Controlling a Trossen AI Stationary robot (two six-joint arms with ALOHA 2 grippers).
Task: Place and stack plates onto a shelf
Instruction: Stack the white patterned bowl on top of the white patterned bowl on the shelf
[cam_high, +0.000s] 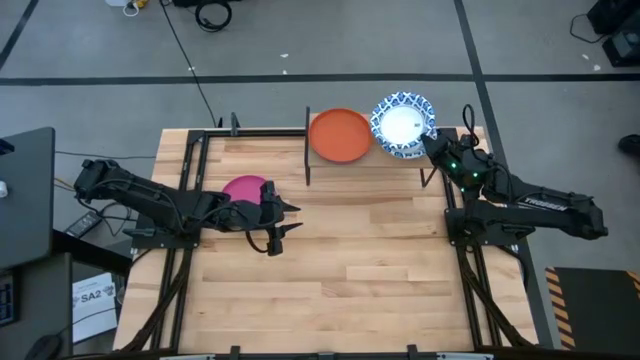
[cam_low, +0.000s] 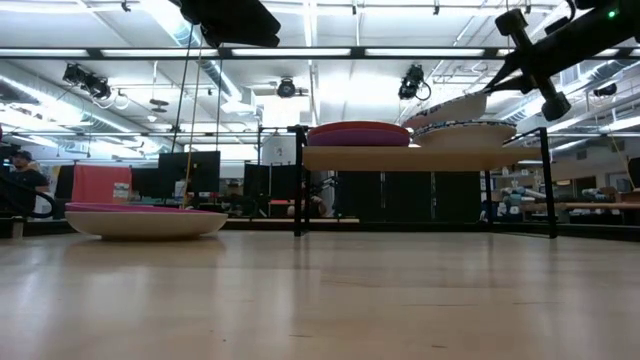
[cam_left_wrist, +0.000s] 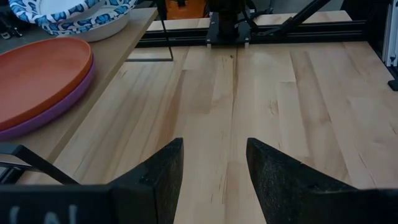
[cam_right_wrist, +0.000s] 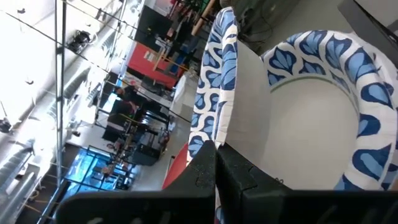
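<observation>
**Right fingers pinching a tilted blue-rimmed plate over another on the shelf**

My right gripper (cam_high: 432, 143) sits at the shelf's (cam_high: 395, 160) right end, fingers closed tight on the rim of a white plate with blue pattern (cam_right_wrist: 214, 106). In the low view that held plate (cam_low: 450, 106) is tilted, its gripped edge raised and its far edge dipping toward the blue-rimmed plate (cam_low: 465, 134) below. Whether the low edge touches that plate, I cannot tell from here. Round plate, so no long axis; its face points up and away from my wrist.

The orange plate (cam_high: 340, 134) lies flat on the shelf's left half, face up, on top of the purple plate (cam_left_wrist: 53, 112), whose edge peeks out beneath it.

My left gripper (cam_high: 279, 222) hovers over the tabletop (cam_high: 360, 260), fingers (cam_left_wrist: 165, 171) partly open, holding nothing, pointed toward the table's right side. The magenta plate (cam_high: 245, 187) lies flat on the table just behind it, cream underside showing in the low view.
</observation>
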